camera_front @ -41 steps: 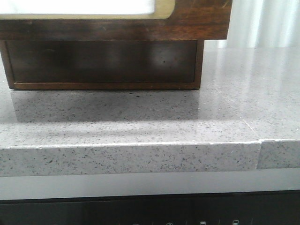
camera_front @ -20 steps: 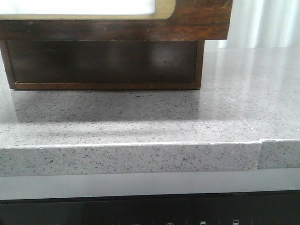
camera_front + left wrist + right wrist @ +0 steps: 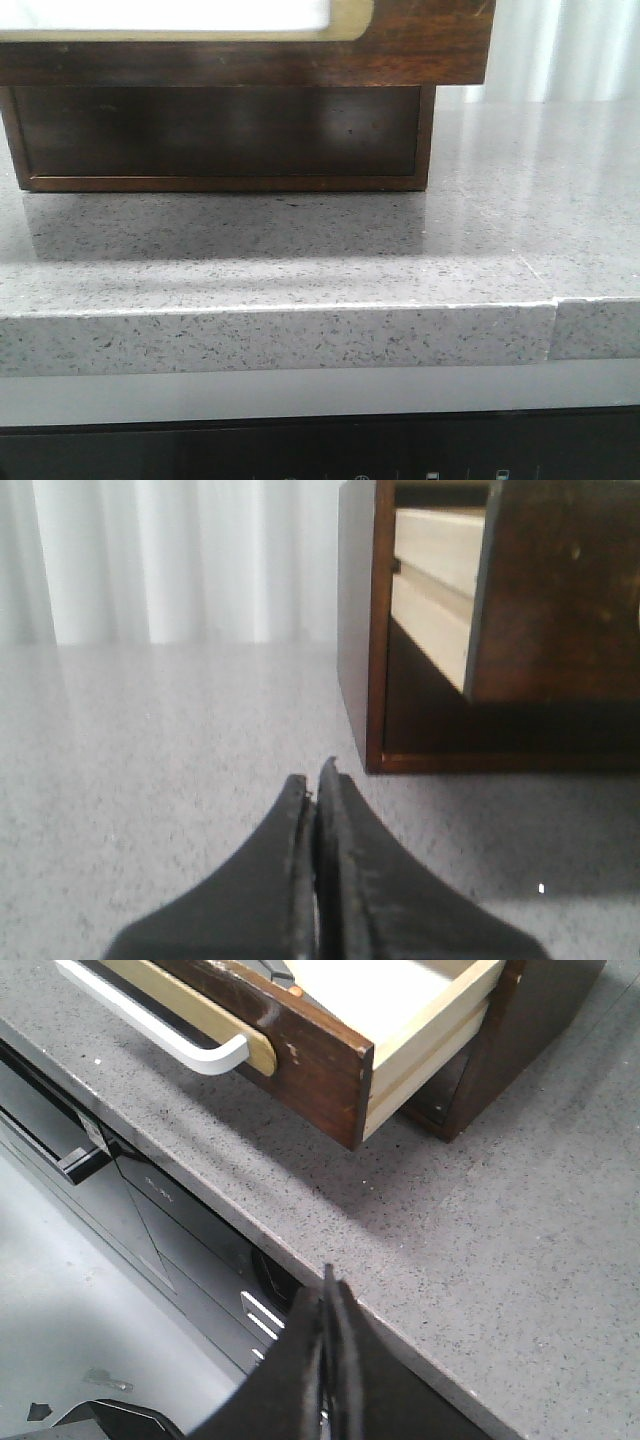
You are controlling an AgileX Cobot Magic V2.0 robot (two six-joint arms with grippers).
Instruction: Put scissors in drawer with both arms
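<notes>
Both claws were pressed closed and empty: the left claw (image 3: pixel 315 780) low over the grey worktop (image 3: pixel 150 780), the right claw (image 3: pixel 328 1285) above its front edge. Beyond, the drawer (image 3: pixel 300 1045) stood pulled open, the scissors (image 3: pixel 278 972) lying inside, barely visible behind its front.

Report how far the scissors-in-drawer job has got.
Done: the drawer is pulled out, and a dark grey shape with an orange spot, probably the scissors, lies inside it, cut off by the edge of the right wrist view.
In hand: nothing. The left end effector and right end effector are shut, empty and clear of the drawer.
Left: possibly pushing the drawer shut.
</notes>
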